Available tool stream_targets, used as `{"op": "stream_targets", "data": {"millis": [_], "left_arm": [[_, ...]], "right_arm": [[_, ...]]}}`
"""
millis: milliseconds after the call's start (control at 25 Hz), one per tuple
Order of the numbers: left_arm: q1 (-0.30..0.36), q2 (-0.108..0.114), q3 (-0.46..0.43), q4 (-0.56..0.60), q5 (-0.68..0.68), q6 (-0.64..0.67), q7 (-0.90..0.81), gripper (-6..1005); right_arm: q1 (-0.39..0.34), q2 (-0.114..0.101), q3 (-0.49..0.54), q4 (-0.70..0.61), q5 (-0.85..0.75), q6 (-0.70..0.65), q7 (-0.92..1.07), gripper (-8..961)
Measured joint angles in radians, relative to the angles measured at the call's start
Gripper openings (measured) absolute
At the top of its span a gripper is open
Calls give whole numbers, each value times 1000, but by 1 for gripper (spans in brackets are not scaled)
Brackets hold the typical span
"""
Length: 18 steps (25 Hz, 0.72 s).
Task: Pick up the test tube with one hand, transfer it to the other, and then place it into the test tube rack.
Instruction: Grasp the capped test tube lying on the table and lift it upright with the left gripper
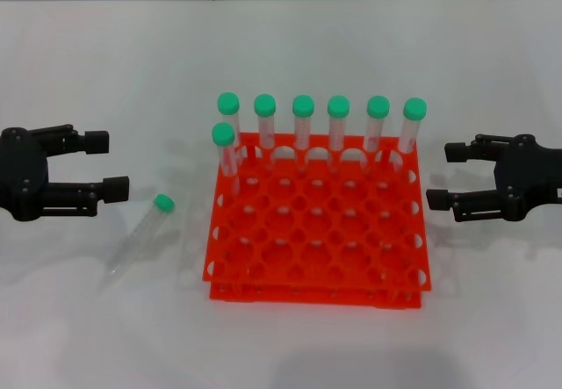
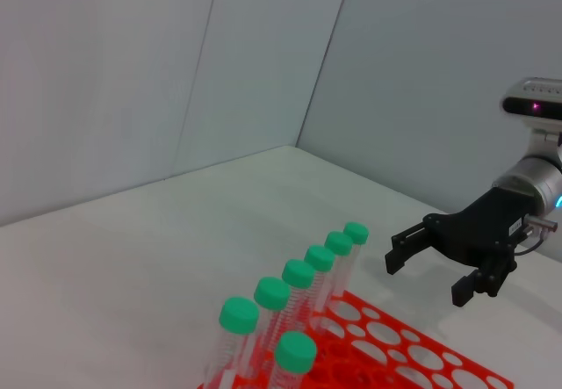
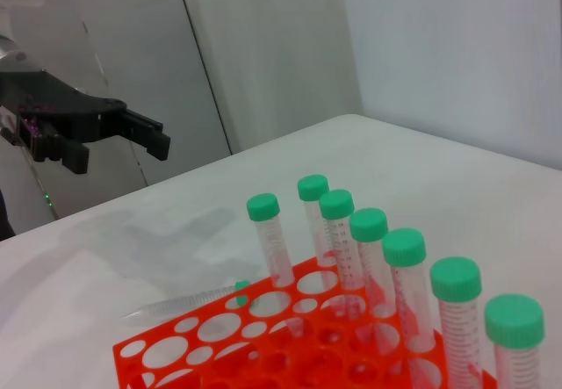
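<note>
The tube [image 1: 140,237] lies on its side on the white table [image 1: 105,73], just left of the rack [image 1: 320,231] and apart from it, green cap toward the far side and conical tip toward the robot — nothing holds it, so the pick-up has not begun. The left gripper [image 1: 112,166] hovers at the left edge of the table with its two fingers spread and pointing inward toward the rack; it is the nearer one to the tube, though it sits a little farther back than the cap, so I judge it is the arm meant to make the first grasp. The right gripper [image 1: 446,176] is on the far side of the rack, also open-fingered and facing inward, empty, well apart from the tube — a sensible waiting place for receiving a hand-over above the rack. Seven other tubes [image 1: 338,126] stand upright in the rack, six along the back row and one just in front at the left corner, which leaves the nearer holes free for the placement. Because the tube lies flat and is round and smooth, the left gripper would probably need to come down over its middle and close across it, or it may roll away.
</note>
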Motion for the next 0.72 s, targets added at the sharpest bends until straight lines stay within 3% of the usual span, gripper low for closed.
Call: {"op": "stream_targets", "data": {"millis": [720], "left_arm": [[-4, 0, 0, 0, 0, 0, -3, 857]], "right_arm": [[0, 0, 0, 0, 0, -2, 1, 860]]}}
